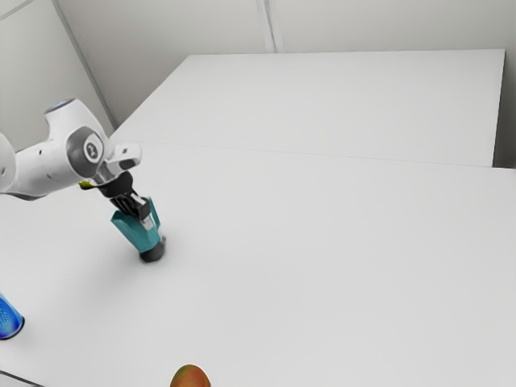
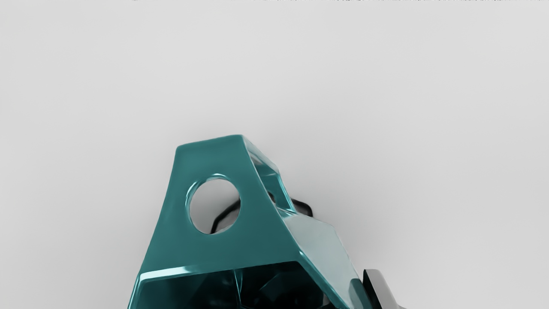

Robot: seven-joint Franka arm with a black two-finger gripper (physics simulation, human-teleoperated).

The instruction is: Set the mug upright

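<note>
Pale grey walls (image 1: 153,32) close off the room past the far edge of a broad white counter (image 1: 339,218), matte and plain, with a thin line crossing its far part. My white arm (image 1: 60,161) reaches in from the exterior view's left. Below it, well in from the counter's edges, is the teal mug (image 1: 139,232), dark base down and mouth up toward my claw (image 1: 147,219), close to upright; I can't rule out a slight lean or a sliver of space beneath. I take the step in hand to be the last of it, settling the mug or leaving it standing. The next move calls for a level base, then drawing off straight and gently, since a snag on rim or handle (image 2: 167,240) could tip it. Whether my claw has hold, I can't tell. A blue can (image 1: 8,318) and an orange-green fruit (image 1: 190,376) sit well apart.
</note>
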